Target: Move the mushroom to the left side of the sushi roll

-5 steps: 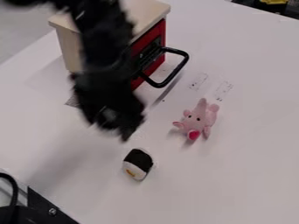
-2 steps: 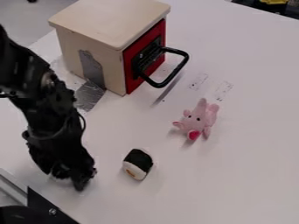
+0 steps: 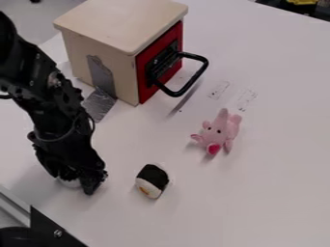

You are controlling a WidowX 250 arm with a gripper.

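You have the black gripper low at the lower left, beside the sushi roll; you can't tell whether it is open or closed. A pale, rounded piece, apparently the mushroom, shows at its underside, left of the roll in the view; mostly hidden, its long axis can't be told. The roll looks soft, with a dark band, its white end with 1 orange patch facing the bottom. Your wooden box has a shut red door, contents hidden. Right of it lies 1 pink plush toy.
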